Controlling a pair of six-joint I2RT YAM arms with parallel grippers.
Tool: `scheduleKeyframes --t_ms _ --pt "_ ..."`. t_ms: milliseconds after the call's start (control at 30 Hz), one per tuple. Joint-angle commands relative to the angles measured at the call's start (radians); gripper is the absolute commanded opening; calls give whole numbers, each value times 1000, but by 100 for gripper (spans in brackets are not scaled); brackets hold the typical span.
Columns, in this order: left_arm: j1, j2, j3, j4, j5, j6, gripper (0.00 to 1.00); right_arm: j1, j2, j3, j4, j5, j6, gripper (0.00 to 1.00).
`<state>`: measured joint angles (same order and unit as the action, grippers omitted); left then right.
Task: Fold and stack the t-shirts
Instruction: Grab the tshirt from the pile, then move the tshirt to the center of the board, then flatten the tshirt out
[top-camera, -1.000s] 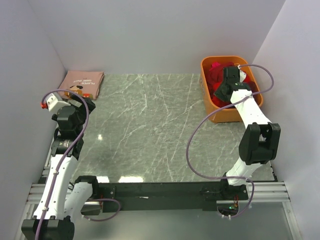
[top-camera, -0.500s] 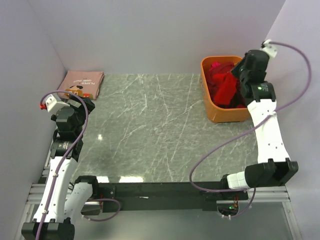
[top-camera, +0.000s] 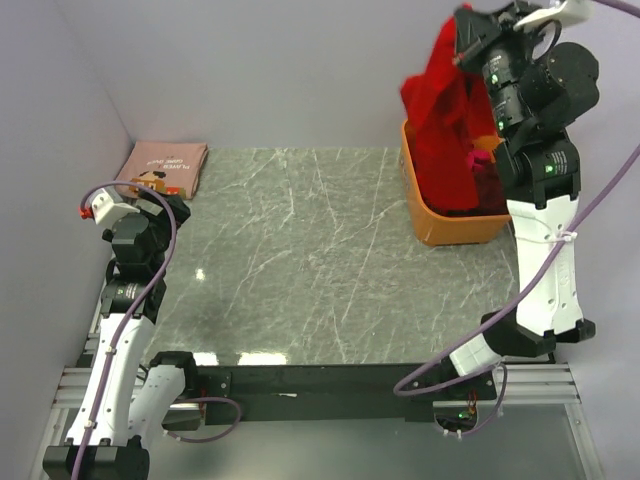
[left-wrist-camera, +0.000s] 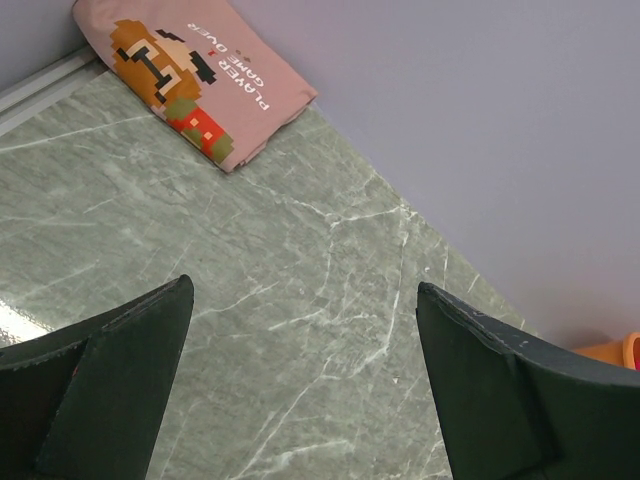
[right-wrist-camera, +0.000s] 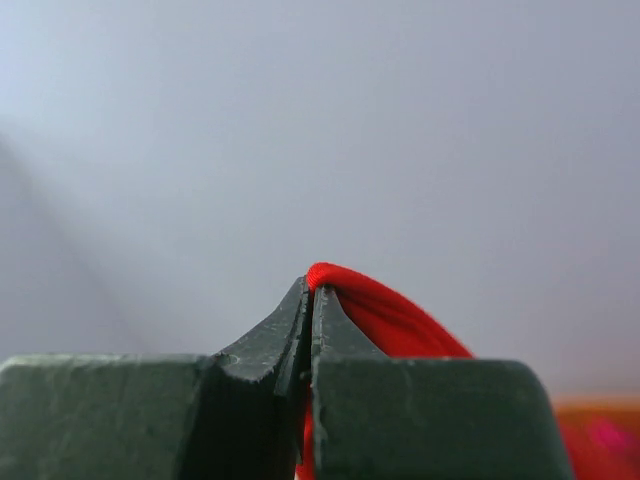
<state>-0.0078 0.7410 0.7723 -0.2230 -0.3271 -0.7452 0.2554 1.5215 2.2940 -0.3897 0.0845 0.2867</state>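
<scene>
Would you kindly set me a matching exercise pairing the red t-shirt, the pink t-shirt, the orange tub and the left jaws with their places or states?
1 red t-shirt
2 pink t-shirt
3 orange tub
4 left jaws

A wide open
B folded flat, far left corner
C standing in the far right corner
D hanging from the shut right jaws

Pairs: 1-D, 2-B, 3-C, 4-A

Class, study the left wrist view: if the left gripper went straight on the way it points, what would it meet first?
Probably the marble tabletop, which fills the gap ahead of the open left gripper. The folded pink t-shirt lies off to one side, out of line; depth is unclear.
</scene>
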Motion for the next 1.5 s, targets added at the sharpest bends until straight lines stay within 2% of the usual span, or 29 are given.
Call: scheduleKeyframes --t_ms 0,100,267,367,467,567,600,667,700,733,767,800,833,867,900,967,1067,1333,1400,1467 --pt "5 -14 -1 31 10 17 99 80 54 122 165 -18 -75 0" --pt "5 -17 -1 34 14 15 99 177 55 93 215 -28 -67 0" --pt "5 -15 4 42 60 6 99 407 86 79 249 6 -69 0" --pt "5 -11 -2 45 72 0 99 476 124 93 229 52 -21 0" --pt "5 0 4 31 80 -14 99 486 146 56 131 121 78 0" --pt "5 20 9 19 88 -39 100 472 86 -186 110 244 141 0" --pt "5 26 8 16 85 -48 99 437 42 -355 129 260 191 0" --pt "5 58 12 -2 73 -60 99 377 5 -514 138 242 267 0" --pt "5 72 18 -10 69 -77 99 308 -16 -668 156 222 335 0" --pt "5 86 22 -18 74 -85 99 267 -20 -742 176 190 359 0" --pt "5 119 27 -28 89 -92 99 231 -18 -807 193 82 368 4" --pt "5 138 27 -33 101 -106 100 202 6 -896 212 31 365 19" --pt "5 158 27 -39 115 -112 99 156 23 -921 209 -15 355 51" --pt "5 197 24 -55 141 -118 99 147 40 -935 197 -53 335 74" --pt "5 219 13 -61 160 -134 99 145 70 -936 160 -52 286 86" --pt "5 271 -26 -53 251 -140 100 150 85 -935 140 -51 247 88" --pt "-4 319 -99 -47 318 -152 99 160 72 -973 161 -74 204 89" --pt "-128 294 -251 -154 332 -209 99 205 80 -1033 115 -17 118 89" --pt "-142 288 -292 -147 339 -220 99 205 81 -1048 123 -14 123 89" --pt "-147 300 -326 -119 359 -232 95 205 78 -1058 127 0 131 89"
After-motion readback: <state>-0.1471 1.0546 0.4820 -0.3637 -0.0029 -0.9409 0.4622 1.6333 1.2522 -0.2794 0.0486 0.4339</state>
